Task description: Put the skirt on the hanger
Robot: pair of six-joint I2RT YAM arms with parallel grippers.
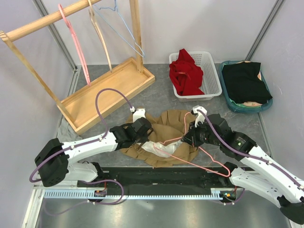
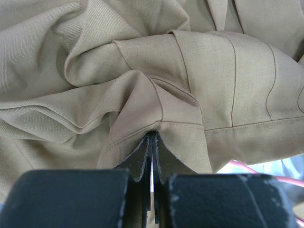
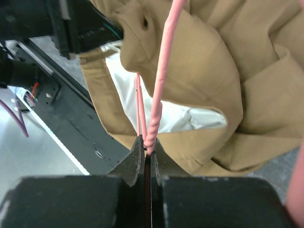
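Observation:
A tan pleated skirt (image 1: 166, 124) with white lining (image 1: 159, 148) lies crumpled on the table between my arms. My left gripper (image 1: 145, 127) is shut on a fold of the skirt's waistband (image 2: 156, 121) at its left side. My right gripper (image 1: 190, 135) is shut on the twisted neck of a pink wire hanger (image 3: 154, 128). The hanger's wire (image 1: 199, 164) runs across the skirt's opening and loops toward the near table edge. In the right wrist view the skirt (image 3: 209, 80) hangs open right behind the hanger, white lining (image 3: 166, 114) showing.
A wooden rack (image 1: 107, 88) with pink, wood and blue hangers (image 1: 76, 45) stands at the back left. A white basket with a red garment (image 1: 187, 73) and a teal bin with a black garment (image 1: 246, 83) sit at the back right. A black base rail (image 1: 161, 178) runs along the near edge.

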